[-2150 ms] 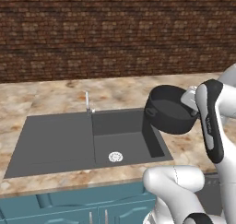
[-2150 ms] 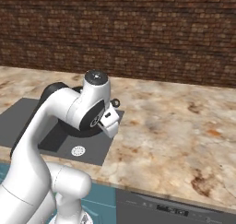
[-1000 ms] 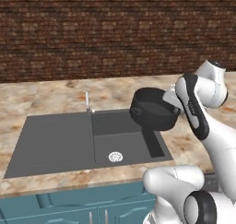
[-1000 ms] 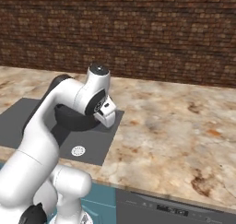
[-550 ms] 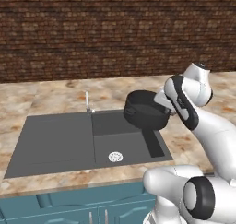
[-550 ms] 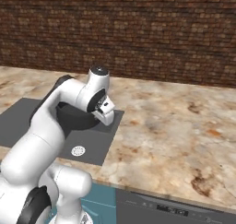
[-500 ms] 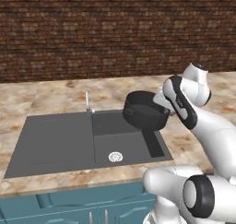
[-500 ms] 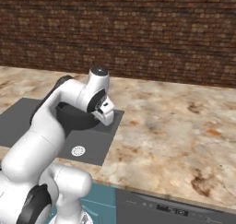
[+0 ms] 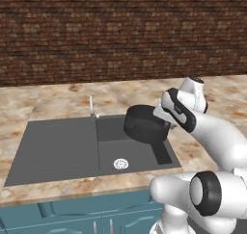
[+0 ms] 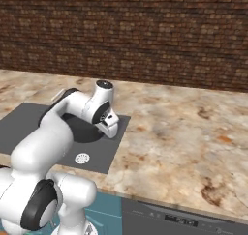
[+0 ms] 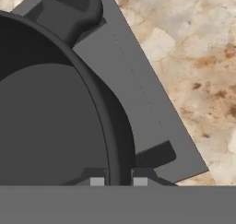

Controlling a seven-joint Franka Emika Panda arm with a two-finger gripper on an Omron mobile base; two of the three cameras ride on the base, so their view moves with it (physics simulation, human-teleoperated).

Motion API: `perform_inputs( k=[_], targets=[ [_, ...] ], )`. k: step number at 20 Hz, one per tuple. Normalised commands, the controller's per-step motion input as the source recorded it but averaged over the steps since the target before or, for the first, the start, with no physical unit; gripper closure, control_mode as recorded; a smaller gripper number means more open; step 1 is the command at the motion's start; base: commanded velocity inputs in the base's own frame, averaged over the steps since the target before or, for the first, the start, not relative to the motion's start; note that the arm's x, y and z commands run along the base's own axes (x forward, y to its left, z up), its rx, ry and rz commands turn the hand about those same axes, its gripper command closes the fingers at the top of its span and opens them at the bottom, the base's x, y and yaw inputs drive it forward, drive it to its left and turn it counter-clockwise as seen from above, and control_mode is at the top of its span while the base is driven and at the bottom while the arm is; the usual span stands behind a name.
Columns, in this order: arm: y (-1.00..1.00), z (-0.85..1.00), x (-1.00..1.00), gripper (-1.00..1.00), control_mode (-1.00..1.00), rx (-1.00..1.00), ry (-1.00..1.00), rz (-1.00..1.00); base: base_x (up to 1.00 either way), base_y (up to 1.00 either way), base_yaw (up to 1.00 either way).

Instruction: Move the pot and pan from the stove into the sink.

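Observation:
The pot (image 9: pixel 144 124), dark grey-black and deep, hangs tilted over the right part of the sink (image 9: pixel 58 146) basin. My gripper (image 9: pixel 163 118) is shut on the pot's right rim. In the hand view the gripper (image 11: pixel 118 180) has one fingertip inside the pot (image 11: pixel 46 126) wall and one outside it. A small side handle (image 11: pixel 69 6) shows at the top of that view. In the right base view my arm covers most of the pot above the sink (image 10: pixel 19 127). The pan and the stove are out of view.
A thin silver faucet (image 9: pixel 91 108) stands at the back of the sink, and a round drain (image 9: pixel 120 163) lies in the basin floor below the pot. Speckled stone counter (image 10: pixel 184 127) stretches to the right. A brick wall (image 9: pixel 120 31) closes the back.
My arm has carried the pot leftward and lower, from above the sink's right edge to over the basin. The grip on the rim has stayed shut.

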Motion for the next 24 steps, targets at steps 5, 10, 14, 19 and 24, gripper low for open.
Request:
perform_inputs(
  k=[5,10,14,19,24],
  targets=[
    [0.19,-0.48,-0.22,1.00,-1.00,-0.01,-0.09,0.02,0.00,0.00,0.00],
    [0.12,-0.23,0.29,1.00,-1.00,-0.02,-0.07,0.00,0.00,0.00,0.00],
    [0.00,-0.16,0.53,1.00,-1.00,-0.02,-0.03,-0.01,0.00,0.00,0.00],
    [0.00,-0.18,0.49,1.00,-1.00,-0.01,0.00,-0.01,0.00,0.00,0.00],
    [0.07,-0.21,0.40,1.00,-1.00,-0.03,0.00,0.00,0.00,0.00,0.00]
  ],
)
